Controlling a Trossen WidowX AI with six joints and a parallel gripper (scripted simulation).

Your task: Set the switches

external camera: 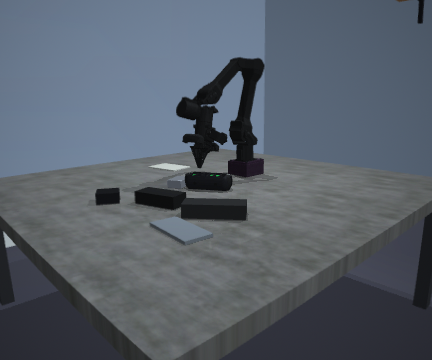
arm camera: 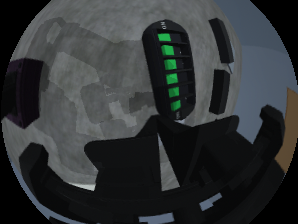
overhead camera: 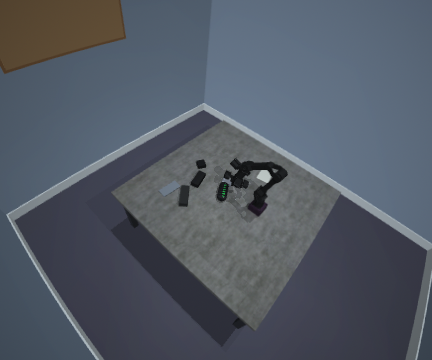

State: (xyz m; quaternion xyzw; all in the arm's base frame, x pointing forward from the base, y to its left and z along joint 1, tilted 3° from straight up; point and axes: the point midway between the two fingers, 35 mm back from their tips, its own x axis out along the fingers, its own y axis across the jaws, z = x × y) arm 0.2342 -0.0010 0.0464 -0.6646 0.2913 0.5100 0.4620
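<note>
The dark grey controller unit (overhead camera: 222,191) (external camera: 208,181) (arm camera: 156,75) lies on the bench with its switch side up, its underside label hidden. In the wrist view all six switches show green on their left part and dark on their right; which ends are pressed down is hard to tell. The "ON" marking is at the unit's far end. My gripper (external camera: 199,166) (arm camera: 154,118) is shut and empty, pointing down. Its tips hang above the bench by the unit's near end in the wrist view, apart from the switches.
A pale small block (external camera: 176,183) lies beside the unit. A black box (overhead camera: 198,179) (external camera: 160,198), a longer dark box (overhead camera: 184,195) (external camera: 214,209), a small black block (overhead camera: 201,164) (external camera: 107,196) and a grey-blue plate (overhead camera: 170,188) (external camera: 181,230) lie farther from the arm. A white sheet (overhead camera: 264,176) (external camera: 169,166) lies near it.
</note>
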